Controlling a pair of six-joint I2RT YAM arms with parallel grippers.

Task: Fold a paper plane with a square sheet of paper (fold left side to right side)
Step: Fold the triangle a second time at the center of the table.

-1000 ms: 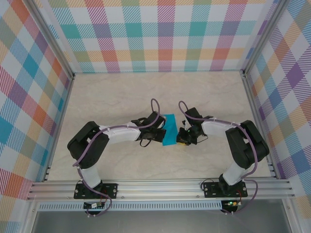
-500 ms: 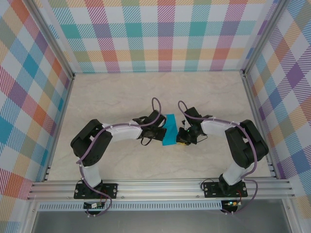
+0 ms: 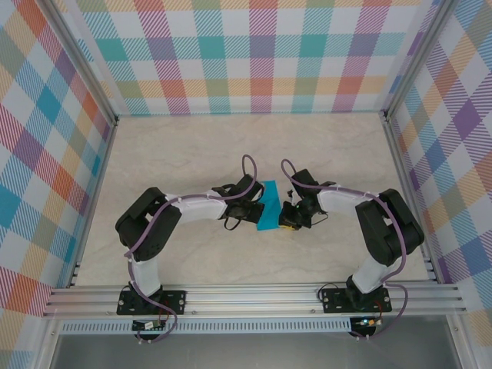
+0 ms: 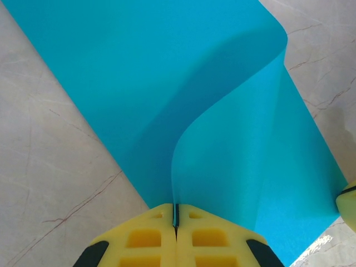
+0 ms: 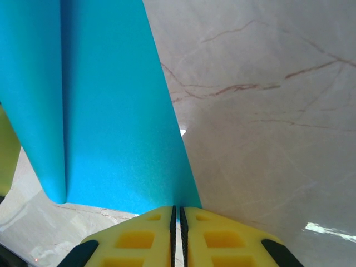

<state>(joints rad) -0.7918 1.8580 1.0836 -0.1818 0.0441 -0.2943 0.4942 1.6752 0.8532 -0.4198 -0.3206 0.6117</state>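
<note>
The square sheet of paper (image 3: 270, 204) lies teal-blue at the table's middle, between my two grippers. My left gripper (image 3: 257, 209) is shut on the sheet's left edge. In the left wrist view that edge runs into the closed yellow fingertips (image 4: 176, 207), and the sheet (image 4: 167, 72) is lifted and curls over toward the right. My right gripper (image 3: 286, 218) is slightly open, with its tips (image 5: 177, 209) down at the near right corner of the sheet (image 5: 111, 111). I see no paper in the slit between those jaws. A raised flap shows along the left of the right wrist view.
Marbled beige tabletop (image 3: 177, 154) lies all around the sheet. Checked walls on aluminium rails (image 3: 100, 184) close off the left, back and right. Both arm bases stand on the near rail (image 3: 254, 296).
The left arm has edged slightly to the right with the paper edge in its jaws. The right arm has stayed put.
</note>
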